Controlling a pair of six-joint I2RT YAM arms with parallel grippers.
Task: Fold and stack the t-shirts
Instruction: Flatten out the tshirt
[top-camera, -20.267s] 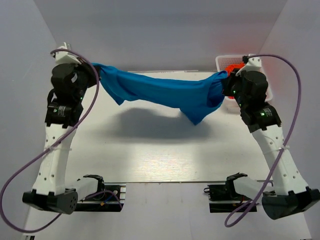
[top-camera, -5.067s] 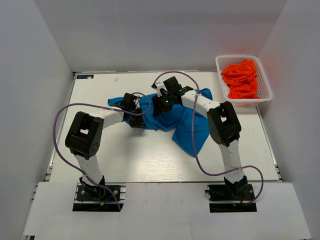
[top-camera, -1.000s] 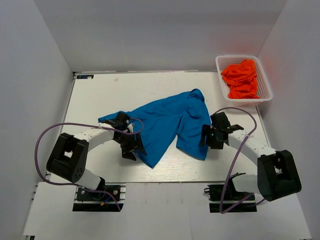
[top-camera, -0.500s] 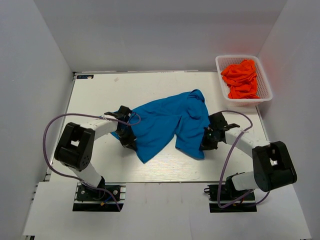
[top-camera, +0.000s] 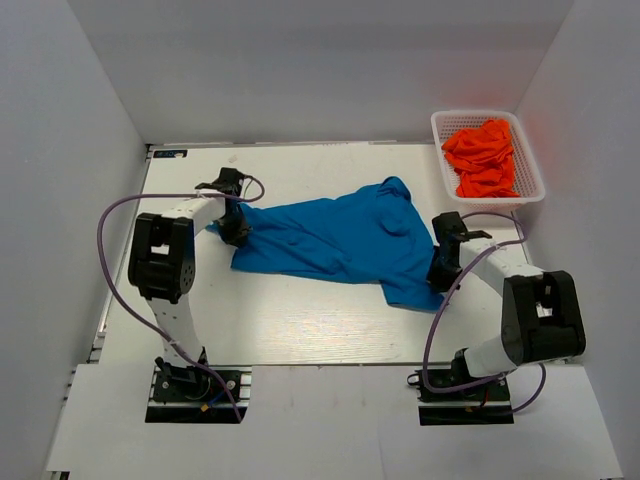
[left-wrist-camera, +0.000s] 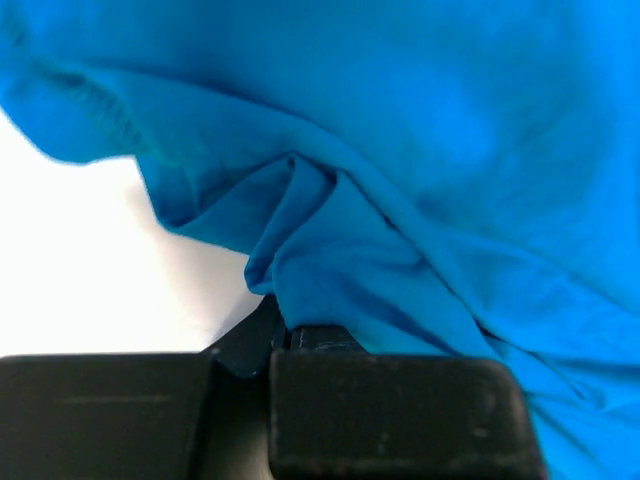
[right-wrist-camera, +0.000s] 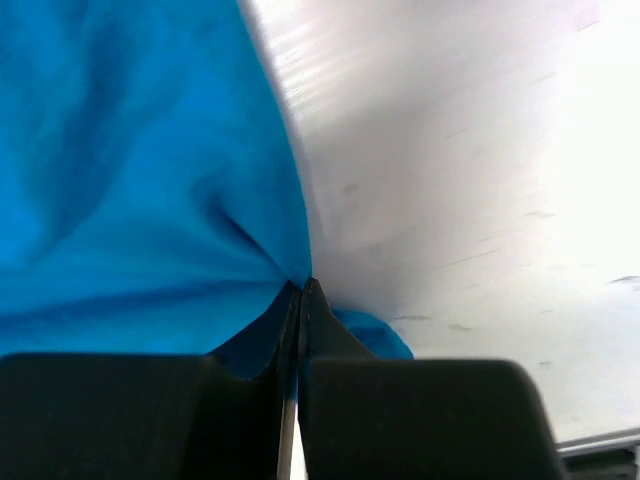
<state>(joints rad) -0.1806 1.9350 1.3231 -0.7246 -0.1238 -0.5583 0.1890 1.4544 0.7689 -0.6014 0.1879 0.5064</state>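
While both my jaws are pinching the spread blue t-shirt (top-camera: 330, 235), nothing is folded yet; orange-red t-shirts (top-camera: 485, 155) are waiting.

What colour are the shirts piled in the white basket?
Bright orange-red. The shirts in the basket show best in the top external view.
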